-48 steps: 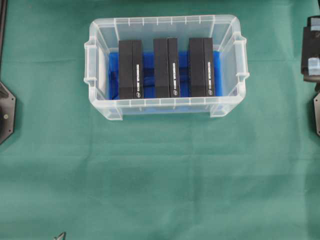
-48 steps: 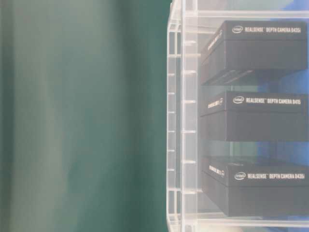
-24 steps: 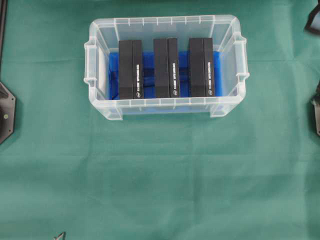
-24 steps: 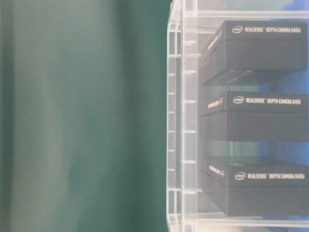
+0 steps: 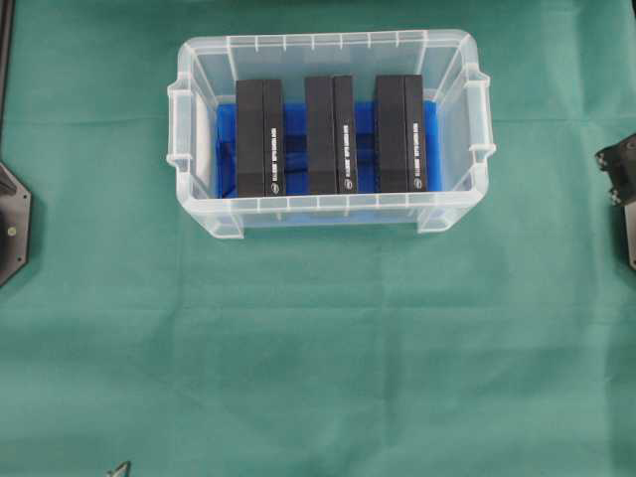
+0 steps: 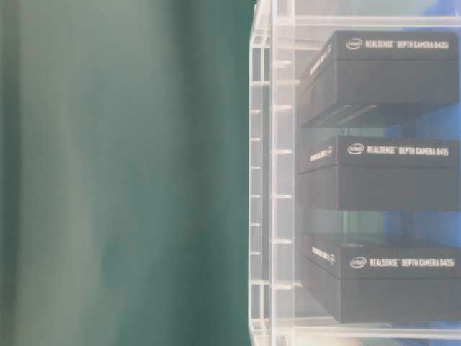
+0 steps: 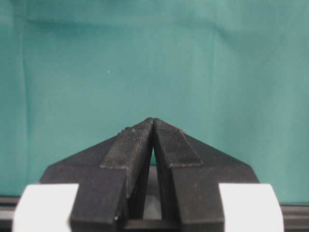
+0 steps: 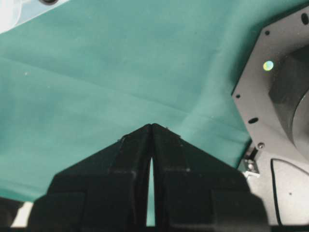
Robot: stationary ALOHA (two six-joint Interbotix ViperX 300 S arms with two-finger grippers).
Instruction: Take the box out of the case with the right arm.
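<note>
Green cloth, faintly creased

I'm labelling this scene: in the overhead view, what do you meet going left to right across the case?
Case's left handle → left black box → middle black box → right black box → case's right handle → green cloth → right arm at the picture's edge.

The left gripper hangs over the bare green cloth, its black fingers pressed together at the tips.
</note>
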